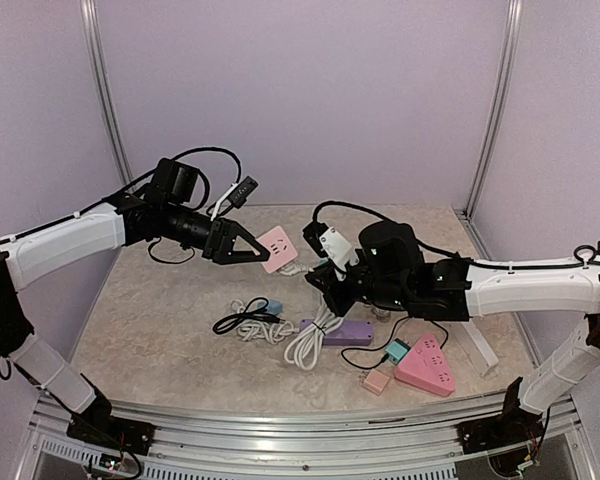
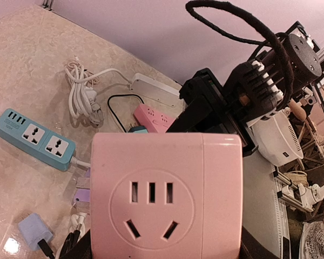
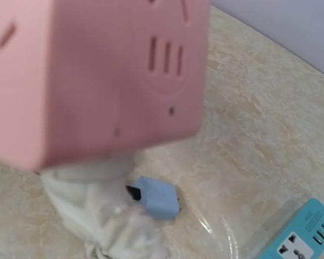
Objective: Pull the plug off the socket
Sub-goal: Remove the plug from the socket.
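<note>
Left hand (image 1: 257, 250) is about half spread, clamped on the pink cube socket (image 1: 279, 248) and holding it up off the marbled beige surface (image 1: 160, 320). Right hand (image 1: 313, 277) is pressed together just below it by the white plug (image 1: 292, 268), can't tell if it's actually pinching it. Socket's smooth plastic with rounded corners

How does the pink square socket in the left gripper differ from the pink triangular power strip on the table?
The pink square socket is a boxy block; the pink triangular power strip is a flat wedge. The socket sits in the left gripper; the strip lies on the table near the right arm. Both are pink with outlet holes.
</note>
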Available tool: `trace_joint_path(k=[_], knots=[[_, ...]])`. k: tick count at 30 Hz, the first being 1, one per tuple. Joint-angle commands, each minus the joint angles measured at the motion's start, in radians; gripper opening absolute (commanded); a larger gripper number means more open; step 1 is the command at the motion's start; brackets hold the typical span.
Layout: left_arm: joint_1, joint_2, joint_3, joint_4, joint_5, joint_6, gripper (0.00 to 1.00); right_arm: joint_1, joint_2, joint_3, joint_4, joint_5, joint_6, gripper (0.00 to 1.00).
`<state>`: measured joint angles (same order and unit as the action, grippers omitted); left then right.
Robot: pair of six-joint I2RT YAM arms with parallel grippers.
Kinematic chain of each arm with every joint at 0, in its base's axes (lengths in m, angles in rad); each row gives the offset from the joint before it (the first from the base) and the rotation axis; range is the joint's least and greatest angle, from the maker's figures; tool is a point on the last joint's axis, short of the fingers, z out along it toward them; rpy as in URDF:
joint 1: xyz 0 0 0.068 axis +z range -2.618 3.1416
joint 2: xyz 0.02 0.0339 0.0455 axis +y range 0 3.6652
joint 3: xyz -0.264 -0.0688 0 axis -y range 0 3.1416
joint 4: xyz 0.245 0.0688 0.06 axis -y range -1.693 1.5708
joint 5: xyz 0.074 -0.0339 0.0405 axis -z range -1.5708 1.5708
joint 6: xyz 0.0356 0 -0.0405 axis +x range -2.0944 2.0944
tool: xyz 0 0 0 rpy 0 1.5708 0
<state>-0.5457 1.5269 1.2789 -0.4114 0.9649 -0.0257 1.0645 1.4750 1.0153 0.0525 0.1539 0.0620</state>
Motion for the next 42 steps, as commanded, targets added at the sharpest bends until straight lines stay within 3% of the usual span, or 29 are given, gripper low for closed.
trace_joint_path(k=[1, 14, 21, 26, 32, 37, 42], knots=[[0.058, -0.043, -0.040, 0.077, -0.103, -0.038, 0.09, 0.021, -0.048, -0.008, 0.104, -0.033, 0.046, 0.00], [0.092, -0.066, -0.050, 0.095, -0.099, -0.056, 0.09, 0.044, -0.053, -0.028, 0.120, -0.009, 0.087, 0.00], [0.038, -0.050, -0.008, -0.003, 0.070, 0.064, 0.09, -0.026, -0.088, -0.041, 0.132, -0.124, 0.100, 0.00], [-0.005, -0.028, 0.015, -0.066, 0.024, 0.109, 0.09, -0.063, -0.102, -0.029, 0.113, -0.149, 0.099, 0.00], [-0.034, 0.014, 0.041, -0.132, -0.131, 0.138, 0.09, -0.078, -0.132, -0.019, 0.109, -0.150, 0.093, 0.00], [-0.028, 0.004, 0.021, -0.088, -0.198, 0.108, 0.08, -0.079, -0.136, -0.032, 0.106, -0.184, 0.100, 0.00], [0.020, -0.038, -0.018, 0.003, -0.181, 0.040, 0.08, -0.059, -0.097, -0.061, 0.109, -0.221, 0.137, 0.00]])
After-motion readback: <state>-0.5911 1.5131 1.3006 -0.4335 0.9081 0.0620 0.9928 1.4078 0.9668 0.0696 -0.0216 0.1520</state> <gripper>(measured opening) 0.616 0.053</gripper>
